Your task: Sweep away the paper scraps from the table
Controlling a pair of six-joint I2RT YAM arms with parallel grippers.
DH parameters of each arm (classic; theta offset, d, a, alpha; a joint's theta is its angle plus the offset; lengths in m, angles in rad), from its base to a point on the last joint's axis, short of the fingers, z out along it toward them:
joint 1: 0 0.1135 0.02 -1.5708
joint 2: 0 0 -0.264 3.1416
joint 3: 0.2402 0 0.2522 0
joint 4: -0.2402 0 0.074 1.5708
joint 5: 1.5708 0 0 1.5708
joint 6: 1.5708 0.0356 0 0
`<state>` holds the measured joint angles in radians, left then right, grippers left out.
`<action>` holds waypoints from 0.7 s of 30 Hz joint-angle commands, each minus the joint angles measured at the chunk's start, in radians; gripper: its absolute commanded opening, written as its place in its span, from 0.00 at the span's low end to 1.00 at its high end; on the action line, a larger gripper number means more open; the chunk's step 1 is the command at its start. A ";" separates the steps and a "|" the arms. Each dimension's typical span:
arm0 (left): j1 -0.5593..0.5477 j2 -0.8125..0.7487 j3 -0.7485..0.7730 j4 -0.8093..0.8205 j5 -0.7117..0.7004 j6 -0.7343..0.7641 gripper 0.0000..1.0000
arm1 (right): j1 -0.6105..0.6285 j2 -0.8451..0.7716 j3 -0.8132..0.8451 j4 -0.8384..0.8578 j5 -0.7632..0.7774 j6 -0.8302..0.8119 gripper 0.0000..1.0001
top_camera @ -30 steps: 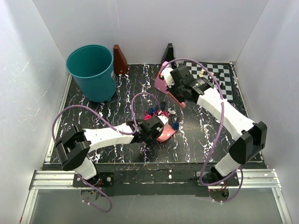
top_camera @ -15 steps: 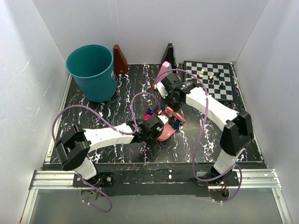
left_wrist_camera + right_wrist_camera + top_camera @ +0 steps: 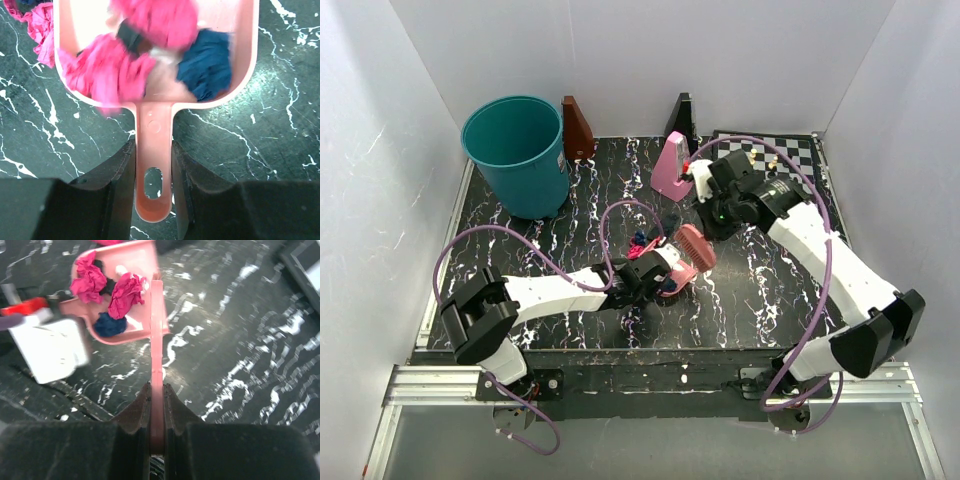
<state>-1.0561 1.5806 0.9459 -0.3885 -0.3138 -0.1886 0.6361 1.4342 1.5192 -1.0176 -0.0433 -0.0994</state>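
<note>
Left gripper (image 3: 153, 146) is narrow, clamped on the handle of the pink dustpan (image 3: 80, 20). The pan lies flat on the tabletop (image 3: 280, 125), near the middle. Right gripper (image 3: 157, 387) is nearly closed, pinching the thin handle of the pink brush (image 3: 156, 330). The brush head sits at the pan's edge, touching it or just over it, cannot tell which.

Paper scraps (image 3: 165, 20) already inside the pan: several magenta wads, one dark blue, something white between them. Loose scraps (image 3: 42, 27) outside it: a magenta wad just beside the pan's side wall, plus a small blue-and-red cluster on the tabletop next to the pan in the top view.

Judgement: sweeping looks mostly done, with the bulk collected. Left to do: push the last few wads in, then probably tip the pan into the teal bin (image 3: 515, 150), which stands at the far left corner, well apart from the pan.
</note>
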 commanded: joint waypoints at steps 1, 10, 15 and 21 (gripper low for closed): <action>-0.007 -0.070 -0.035 0.079 -0.073 0.021 0.00 | -0.027 -0.075 -0.039 0.034 0.224 0.079 0.01; -0.010 -0.183 -0.055 0.077 -0.100 0.038 0.00 | -0.035 -0.149 -0.148 0.152 0.414 0.121 0.01; -0.008 -0.232 -0.024 0.031 -0.056 0.026 0.00 | -0.038 -0.121 -0.165 0.159 0.502 0.177 0.01; -0.010 -0.300 0.054 -0.075 -0.050 0.017 0.00 | -0.062 -0.110 -0.174 0.128 0.680 0.351 0.01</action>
<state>-1.0626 1.3643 0.9207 -0.4057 -0.3599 -0.1680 0.5957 1.3293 1.3563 -0.9100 0.5266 0.1310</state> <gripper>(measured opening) 0.286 0.135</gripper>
